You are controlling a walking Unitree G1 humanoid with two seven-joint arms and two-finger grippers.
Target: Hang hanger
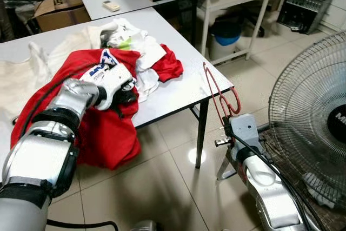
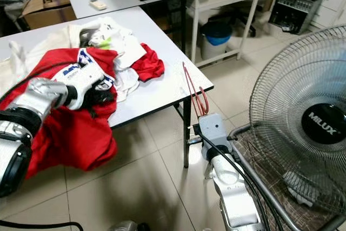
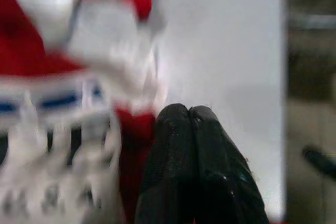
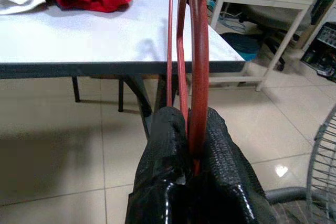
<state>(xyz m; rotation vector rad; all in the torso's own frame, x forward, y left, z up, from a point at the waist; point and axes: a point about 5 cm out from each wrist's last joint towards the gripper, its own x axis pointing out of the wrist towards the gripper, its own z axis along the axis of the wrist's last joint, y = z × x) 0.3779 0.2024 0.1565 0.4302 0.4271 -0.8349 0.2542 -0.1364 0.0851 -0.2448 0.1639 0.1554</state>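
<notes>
Our right gripper (image 4: pixel 191 129) is clenched on the red hanger (image 1: pixel 219 93), pinching it low down so the frame rises above the fingers, beside the worktop (image 1: pixel 178 96) corner. Our left gripper (image 3: pixel 191 145) has its two fingers pressed together with nothing visible between them; it is moving over the red garment (image 1: pixel 102 128) that drapes over the worktop's near edge.

We judge the step in hand to be bringing hanger and clothing together, since no rail or hook to hang from is in sight. To do it well, we should keep the right grip firm, because the hanger is thin and could pivot between the fingers. We should swing the frame toward the left gripper without catching it on the worktop edge, and keep it clear of the standing fan (image 1: pixel 311 128), which sits close on the outer side of the right arm. The left gripper would need to part its fingers and take hold of cloth to offer it up.

The right wrist view shows the pinch plainly: the wire runs straight up from between the fingers, with the worktop leg beyond. The head views show instead how near the fan is. The left wrist view is blurred, showing red cloth with white and blue lettering just beyond the fingers.
</notes>
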